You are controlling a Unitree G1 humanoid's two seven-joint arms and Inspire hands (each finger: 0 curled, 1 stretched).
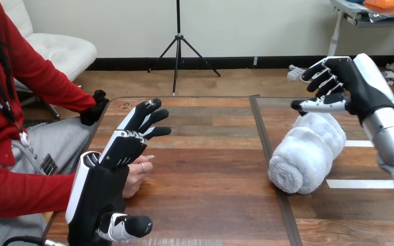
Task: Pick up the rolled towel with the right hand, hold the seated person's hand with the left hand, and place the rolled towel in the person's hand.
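Observation:
A white rolled towel [306,154] lies on the wooden table [210,174] at the right, pointing diagonally. My right hand [350,87] hovers just above and behind the towel's far end, partly open, fingers curled and pointing toward the left, not touching it. My left hand [118,159] is raised at the left, open, fingers straight and pointing away, its thumb low near the front edge. The person's hand [139,173] rests on the table's left edge, partly hidden behind my left hand; whether the two touch I cannot tell.
The person sits at the table's left side, red sleeve along the left edge. A dark seam [267,154] runs down the table beside the towel. White tape strips [361,183] mark the table to the right of the towel.

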